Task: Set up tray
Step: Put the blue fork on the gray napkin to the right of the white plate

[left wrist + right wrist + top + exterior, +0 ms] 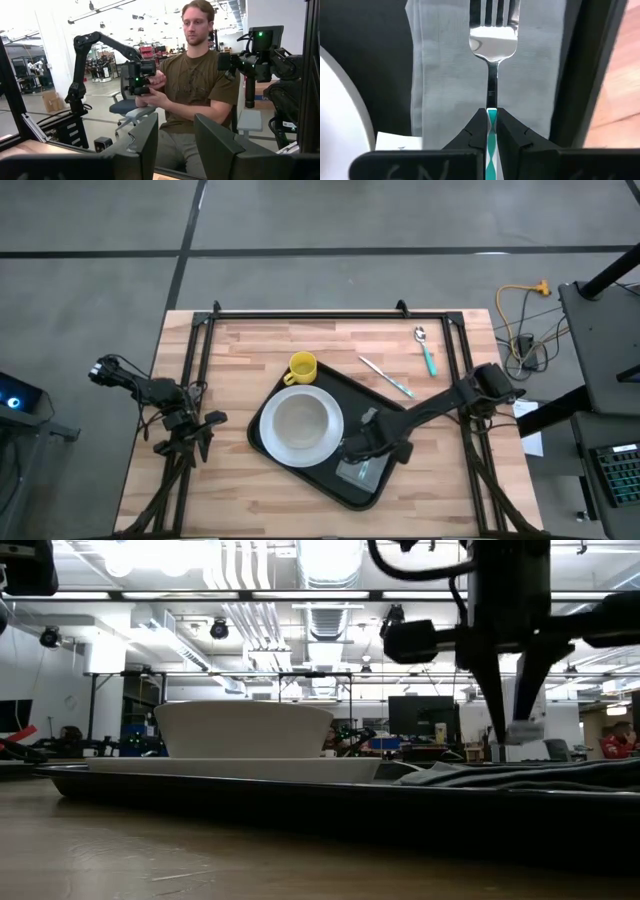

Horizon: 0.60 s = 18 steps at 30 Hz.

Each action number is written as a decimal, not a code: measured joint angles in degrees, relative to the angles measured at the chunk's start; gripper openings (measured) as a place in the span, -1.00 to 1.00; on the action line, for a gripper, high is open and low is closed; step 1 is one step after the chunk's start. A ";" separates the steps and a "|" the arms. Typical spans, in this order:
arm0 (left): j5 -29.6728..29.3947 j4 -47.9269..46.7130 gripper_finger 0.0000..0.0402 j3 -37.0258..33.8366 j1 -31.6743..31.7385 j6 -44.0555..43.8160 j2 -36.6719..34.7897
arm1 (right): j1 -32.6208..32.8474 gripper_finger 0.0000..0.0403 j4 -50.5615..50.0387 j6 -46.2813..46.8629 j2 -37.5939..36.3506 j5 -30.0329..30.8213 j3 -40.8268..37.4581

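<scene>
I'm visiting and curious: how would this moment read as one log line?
right gripper: shut on fork, over napkin on tray | left gripper: open, parked at table's left edge

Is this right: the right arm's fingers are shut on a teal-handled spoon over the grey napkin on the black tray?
Not a spoon: the right wrist view shows the right gripper shut on a teal-handled metal fork, tines visible, over the grey folded napkin on the matte black rectangular tray.
</scene>
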 joint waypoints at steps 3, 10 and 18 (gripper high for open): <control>-0.01 -0.03 -0.44 0.01 0.01 -0.01 0.00 | -0.34 -0.94 0.95 -0.26 1.13 -0.08 0.00; -0.02 0.01 -0.44 0.01 -0.01 -0.01 0.00 | -0.38 -0.94 1.84 -1.33 1.80 0.01 -0.02; 0.00 -0.01 -0.44 -0.01 0.01 -0.01 0.00 | -0.38 -0.94 3.59 -1.10 1.89 0.09 -1.20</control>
